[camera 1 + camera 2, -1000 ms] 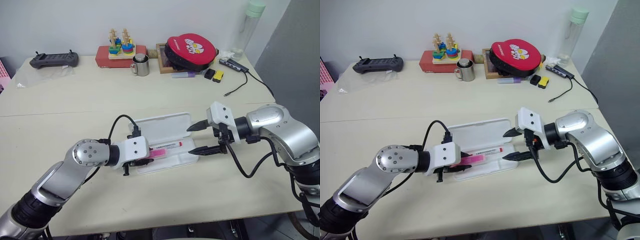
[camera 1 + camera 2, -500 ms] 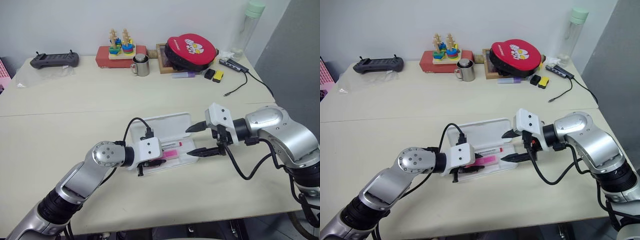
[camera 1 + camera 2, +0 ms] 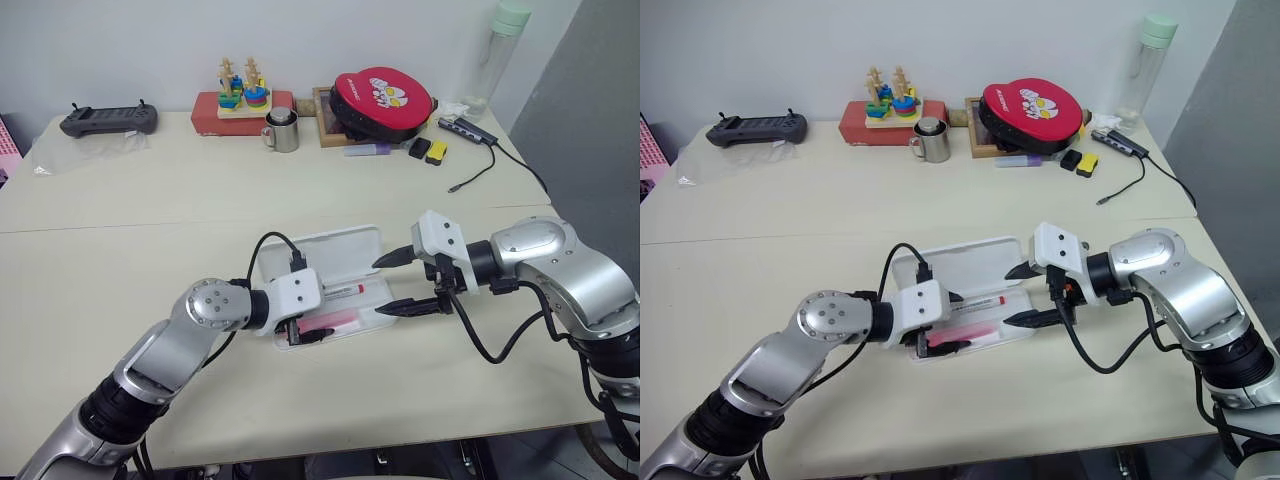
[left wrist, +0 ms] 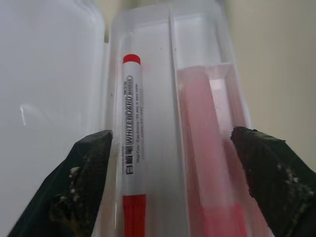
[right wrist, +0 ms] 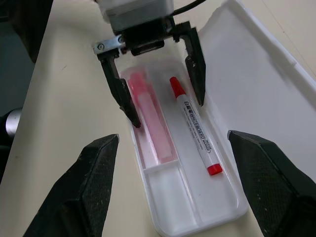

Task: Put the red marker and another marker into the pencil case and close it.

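The white pencil case lies open at the table's middle, lid tipped back. In its tray the red marker lies on the lid side, and the pink highlighter, the other marker, lies flat in the front compartment. My left gripper is open, down at the tray's left end; its fingers straddle both markers without touching them. The left wrist view looks down on the red marker and the highlighter. My right gripper stands open at the tray's right end, holding nothing.
Along the table's far edge stand a red round pouch, a metal mug, a stacking toy on a red box, a black controller, a purple marker and a tall bottle. A cable hub trails at the right.
My left gripper moved right along the case, opened and let go of the pink highlighter, which now lies in the tray. The right arm has stayed still.
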`<action>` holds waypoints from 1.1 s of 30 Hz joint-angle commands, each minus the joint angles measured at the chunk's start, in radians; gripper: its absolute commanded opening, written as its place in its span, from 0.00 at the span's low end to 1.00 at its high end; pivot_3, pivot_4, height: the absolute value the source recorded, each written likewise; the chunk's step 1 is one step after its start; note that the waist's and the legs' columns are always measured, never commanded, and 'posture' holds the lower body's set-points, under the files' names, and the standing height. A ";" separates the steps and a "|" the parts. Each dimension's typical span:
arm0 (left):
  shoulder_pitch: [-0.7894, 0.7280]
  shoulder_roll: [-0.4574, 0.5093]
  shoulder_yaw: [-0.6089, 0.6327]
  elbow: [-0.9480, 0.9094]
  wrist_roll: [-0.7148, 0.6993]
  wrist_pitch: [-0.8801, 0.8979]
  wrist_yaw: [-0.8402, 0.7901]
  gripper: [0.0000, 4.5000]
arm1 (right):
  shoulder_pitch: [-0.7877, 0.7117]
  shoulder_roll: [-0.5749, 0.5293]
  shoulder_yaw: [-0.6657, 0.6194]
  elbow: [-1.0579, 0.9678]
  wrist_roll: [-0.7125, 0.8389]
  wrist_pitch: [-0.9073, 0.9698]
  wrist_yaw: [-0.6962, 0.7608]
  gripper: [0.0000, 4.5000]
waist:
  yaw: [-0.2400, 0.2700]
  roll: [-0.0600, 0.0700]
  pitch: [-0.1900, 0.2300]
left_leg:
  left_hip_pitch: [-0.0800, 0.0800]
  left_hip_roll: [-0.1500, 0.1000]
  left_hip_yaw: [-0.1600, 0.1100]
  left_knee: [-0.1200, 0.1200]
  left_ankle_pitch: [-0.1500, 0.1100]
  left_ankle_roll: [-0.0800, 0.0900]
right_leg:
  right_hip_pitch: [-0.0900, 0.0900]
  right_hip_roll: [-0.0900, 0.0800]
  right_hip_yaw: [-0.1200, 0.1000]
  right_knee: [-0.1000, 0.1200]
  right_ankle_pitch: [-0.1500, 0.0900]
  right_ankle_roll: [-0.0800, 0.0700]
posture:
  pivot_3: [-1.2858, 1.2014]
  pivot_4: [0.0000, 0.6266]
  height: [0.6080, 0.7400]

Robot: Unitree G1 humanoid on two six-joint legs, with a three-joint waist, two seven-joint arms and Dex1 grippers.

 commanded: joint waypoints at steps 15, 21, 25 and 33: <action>0.010 0.086 0.216 -0.149 -0.214 0.100 -0.008 0.99 | -0.013 -0.003 -0.029 0.027 -0.009 -0.045 -0.006 0.83 | 0.000 0.000 0.000 | 0.000 0.000 0.000 0.000 0.000 0.000 | 0.000 0.000 0.000 0.000 -0.001 0.002 | 0.52 0.24 1.00; 0.019 0.079 0.138 -0.139 -0.155 0.039 0.017 0.99 | -0.012 0.000 -0.025 0.034 -0.019 -0.051 -0.013 0.83 | 0.000 0.000 0.000 | 0.000 0.000 0.000 0.000 0.000 0.000 | 0.000 0.000 0.000 0.000 0.001 -0.001 | 0.52 0.24 1.00; 0.008 0.070 0.177 -0.136 -0.205 0.067 0.007 0.99 | -0.007 0.001 -0.021 0.058 -0.046 -0.059 -0.033 0.83 | 0.000 0.000 0.000 | 0.000 0.000 0.000 0.000 0.000 0.000 | 0.000 0.000 0.000 0.000 0.000 -0.001 | 0.52 0.24 1.00; 0.007 0.121 0.432 -0.135 -0.421 0.194 -0.026 0.99 | -0.039 0.014 -0.024 0.191 -0.127 -0.118 -0.064 0.83 | -0.003 0.000 0.000 | 0.001 0.000 0.000 0.000 0.000 0.000 | 0.000 0.000 0.000 0.000 0.000 0.000 | 0.52 0.24 1.00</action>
